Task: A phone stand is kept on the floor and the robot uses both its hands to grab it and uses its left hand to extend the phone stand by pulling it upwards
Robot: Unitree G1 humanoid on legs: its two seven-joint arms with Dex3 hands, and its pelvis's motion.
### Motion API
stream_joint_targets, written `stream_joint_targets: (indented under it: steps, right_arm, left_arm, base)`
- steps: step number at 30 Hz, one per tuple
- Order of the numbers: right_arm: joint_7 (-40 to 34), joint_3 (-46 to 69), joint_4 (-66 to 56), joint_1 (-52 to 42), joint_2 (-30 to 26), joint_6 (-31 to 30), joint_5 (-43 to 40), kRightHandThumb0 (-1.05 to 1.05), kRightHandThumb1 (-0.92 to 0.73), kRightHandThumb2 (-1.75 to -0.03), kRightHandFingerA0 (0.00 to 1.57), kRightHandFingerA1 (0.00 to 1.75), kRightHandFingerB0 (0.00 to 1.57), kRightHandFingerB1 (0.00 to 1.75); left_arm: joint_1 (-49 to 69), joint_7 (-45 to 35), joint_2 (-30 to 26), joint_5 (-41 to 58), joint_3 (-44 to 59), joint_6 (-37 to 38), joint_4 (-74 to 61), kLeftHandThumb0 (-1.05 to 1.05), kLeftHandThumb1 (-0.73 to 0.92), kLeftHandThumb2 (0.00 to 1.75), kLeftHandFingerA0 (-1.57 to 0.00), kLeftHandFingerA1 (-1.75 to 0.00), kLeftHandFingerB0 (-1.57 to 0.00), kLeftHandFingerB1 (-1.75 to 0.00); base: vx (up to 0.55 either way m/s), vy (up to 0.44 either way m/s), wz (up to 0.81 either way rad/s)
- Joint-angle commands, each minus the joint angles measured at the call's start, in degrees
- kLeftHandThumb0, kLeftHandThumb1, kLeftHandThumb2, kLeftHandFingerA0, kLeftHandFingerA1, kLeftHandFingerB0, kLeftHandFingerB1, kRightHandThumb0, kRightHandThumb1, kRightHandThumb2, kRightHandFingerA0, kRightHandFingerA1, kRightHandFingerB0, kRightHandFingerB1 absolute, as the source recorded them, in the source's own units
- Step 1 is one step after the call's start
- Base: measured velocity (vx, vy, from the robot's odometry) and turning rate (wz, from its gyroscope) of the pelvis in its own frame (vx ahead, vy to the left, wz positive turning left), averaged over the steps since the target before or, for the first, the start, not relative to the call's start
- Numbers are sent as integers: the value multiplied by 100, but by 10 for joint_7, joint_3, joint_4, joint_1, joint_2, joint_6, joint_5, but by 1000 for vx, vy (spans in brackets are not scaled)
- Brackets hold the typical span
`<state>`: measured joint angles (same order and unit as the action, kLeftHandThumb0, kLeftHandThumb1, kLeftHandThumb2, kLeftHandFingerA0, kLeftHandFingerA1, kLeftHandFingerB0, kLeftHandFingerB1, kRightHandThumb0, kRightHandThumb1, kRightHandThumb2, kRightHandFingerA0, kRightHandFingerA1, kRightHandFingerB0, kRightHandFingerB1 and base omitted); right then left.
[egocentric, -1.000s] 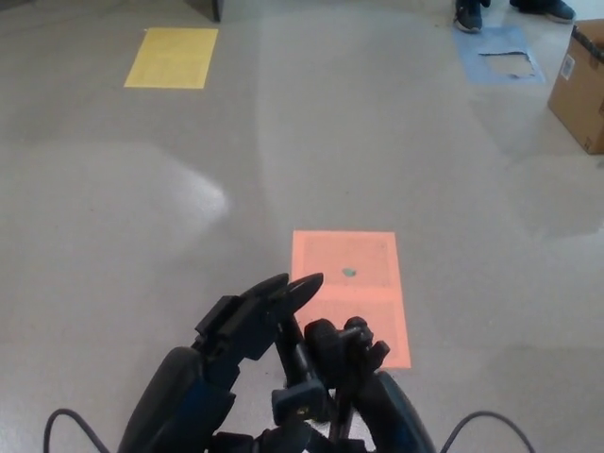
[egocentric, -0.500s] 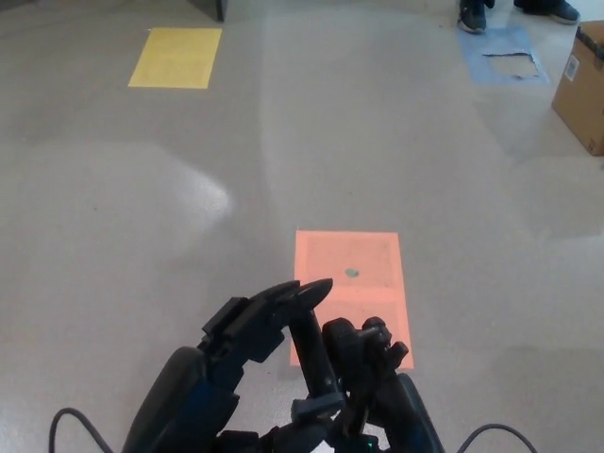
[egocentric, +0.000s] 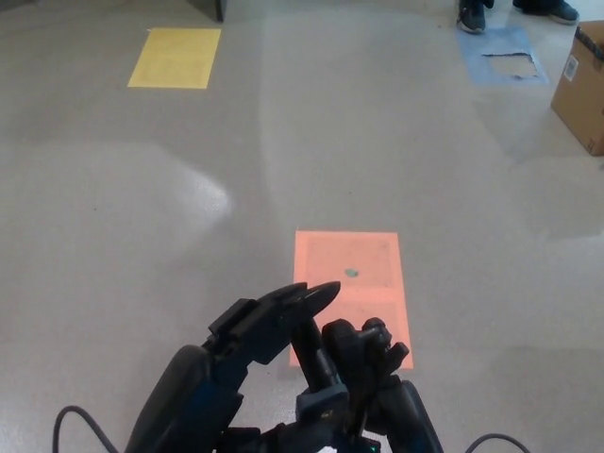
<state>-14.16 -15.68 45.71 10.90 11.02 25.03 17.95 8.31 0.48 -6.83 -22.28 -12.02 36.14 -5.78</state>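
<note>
**Both robot hands close together, low in the head view**

Head view: left robot hand (egocentric: 253,332), black with thick fingers, reaching in from the lower left, fingertips (egocentric: 316,292) pointed toward the right and lying near the tip of its own thumb. The thumb is in plain view, and no phone stand can be made out in the hand. Right robot hand (egocentric: 370,357), also black, just to the right of the left one, knuckles bunched and fingers curled. Left thumb rising to the left fingertips, a small grey joint block (egocentric: 322,403) lower on it. Thin black cables (egocentric: 71,417) looping at the bottom corners beside both forearms.

Directly beyond the robot hands, an orange rectangular sheet (egocentric: 354,283) flat on the speckled grey floor (egocentric: 396,142), a small dark spot near its middle. Far ahead and to the left, a yellow rectangular sheet (egocentric: 175,58). Far ahead and to the right, a torn blue sheet (egocentric: 505,50) with a person's dark shoes (egocentric: 474,13) at its edge, and a brown cardboard box (egocentric: 583,87) at the right border.
</note>
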Motion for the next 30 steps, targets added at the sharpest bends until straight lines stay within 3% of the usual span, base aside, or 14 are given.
stream_joint_targets:
  steps: [1,2,3,5,17,21,22,23,25,26,27,28,29,30]
  right_arm:
    - [-4,-5,0,-10,10,-23,1,-51,-83,-65,80,101,64,81]
    - [-3,-5,5,-9,8,-11,-1,-51,-83,-65,80,101,64,81]
    - [-1,-1,8,-9,11,-6,-9,-50,-80,-64,85,104,69,81]
    - [3,6,17,-8,15,9,-22,-51,-81,-64,90,101,75,80]
    - [-4,16,47,-2,11,44,-27,-56,-83,-67,89,133,70,91]
    - [-12,15,46,-5,11,28,-19,-58,-85,-65,71,93,65,73]
    - [-13,16,43,-6,11,21,-19,-61,-65,-98,74,90,61,75]
    - [-16,18,45,-5,12,17,-20,-63,-65,-97,76,94,62,77]
    - [-15,21,47,-3,13,13,-23,-61,-85,-67,80,106,67,86]
    - [-16,22,50,0,12,10,-22,-64,-87,-66,79,110,66,91]
    - [-17,23,53,1,11,10,-22,-58,-73,-114,83,102,72,93]
    - [-18,23,54,1,11,11,-21,-58,-73,-114,83,102,72,93]
    - [-22,22,59,0,10,15,-18,-64,-88,-67,81,125,65,114]
    - [-25,23,65,-1,9,20,-18,-65,-84,-70,84,143,67,131]
  left_arm:
    - [-7,8,4,6,-4,2,6,-58,71,62,-38,-33,-48,-37]
    - [-5,9,10,13,-4,-1,6,-58,71,62,-38,-33,-48,-37]
    - [-5,17,15,7,-3,-2,5,-26,66,58,-45,-134,-44,-144]
    - [-3,32,27,-6,0,-4,3,-10,76,54,-57,-175,-43,-175]
    - [-7,56,61,-34,-4,-5,-33,-15,72,57,-67,-175,-48,-175]
    - [-15,49,77,-41,-14,-26,-72,-14,71,58,-71,-175,-52,-175]
    - [-21,47,80,-43,-17,-29,-80,-13,70,58,-69,-175,-50,-175]
    - [-40,42,88,-47,-19,-39,-102,-27,61,72,-108,-156,-76,-138]
    - [-61,35,98,-48,-22,-62,-130,-27,61,73,-108,-155,-77,-137]
    - [-77,30,106,-54,-23,-81,-148,-13,71,57,-67,-175,-48,-175]
    - [-91,26,112,-56,-24,-95,-162,-13,71,57,-67,-175,-48,-175]
    - [-97,24,114,-55,-24,-99,-166,-13,71,57,-67,-175,-48,-175]
    - [-121,17,122,-51,-24,-117,-186,-25,58,74,-110,-153,-79,-135]
    - [-151,11,130,-46,-23,-132,-202,-23,57,75,-113,-154,-82,-136]
  base:
    - [0,0,0]
    - [0,0,0]
    - [0,0,0]
    - [0,0,0]
    - [0,0,0]
    - [0,0,0]
    - [0,0,0]
    - [0,0,0]
    - [0,0,0]
    - [0,0,0]
    - [0,0,0]
    - [0,0,0]
    - [0,0,0]
    - [0,0,0]
